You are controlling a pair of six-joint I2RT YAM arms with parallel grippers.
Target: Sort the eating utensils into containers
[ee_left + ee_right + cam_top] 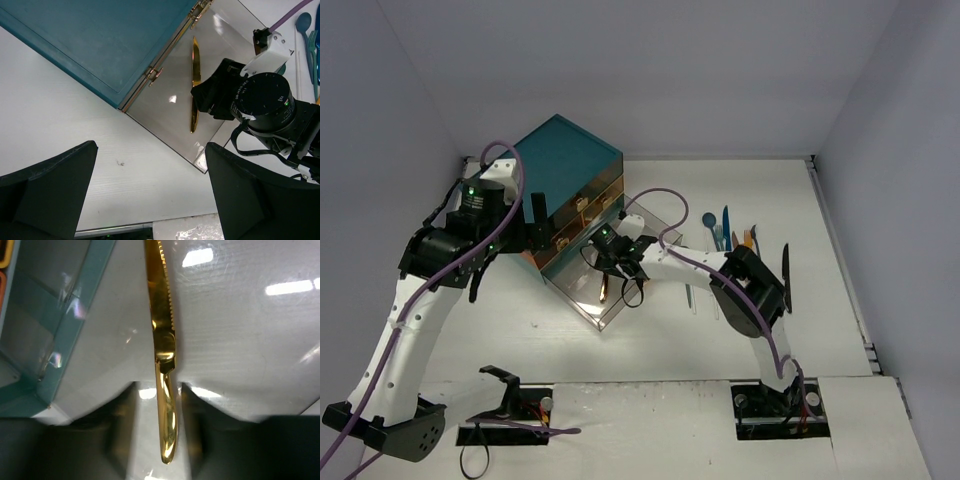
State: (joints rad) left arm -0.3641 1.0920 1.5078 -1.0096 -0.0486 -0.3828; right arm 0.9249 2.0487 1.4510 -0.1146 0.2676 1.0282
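Dark blurred fingers (85, 450) of the right pincer (159, 410) fill the bottom of the right wrist view. They are parted a little, one each side of the gold knife (162, 315) handle, with a sliver of light on both sides, so released, not clamping. Knife lies on the floor of the clear drawer (240, 340), serrated edge to view-right, blade pointing away.

Left wrist view: left pincer (150, 200) spread wide, grasping nothing. Its black fingers (50, 190) frame bare white surface (75, 125) just off the chest's side. Knife sits roughly mid-drawer, off the drawer walls, with the right pincer over its middle.

Writing: white print rings the round black housing (265, 95) on the right wrist, too small to read. Green light (286, 103) on it.

Top view: drawer stands out from the bottom of the teal chest (565, 150), its near corner jutting toward the arm bases. Orange-brown drawer fronts (590, 195) sit above it. Open surface lies between that corner and the bases, and more under the left arm.

Loose utensils (725, 232), a teal spoon plus blue and orange pieces, lie side by side right of the drawer, apart from it and beyond the right arm's elbow. Bare strip between them and the right wall. Chest stands left of centre, at the back.
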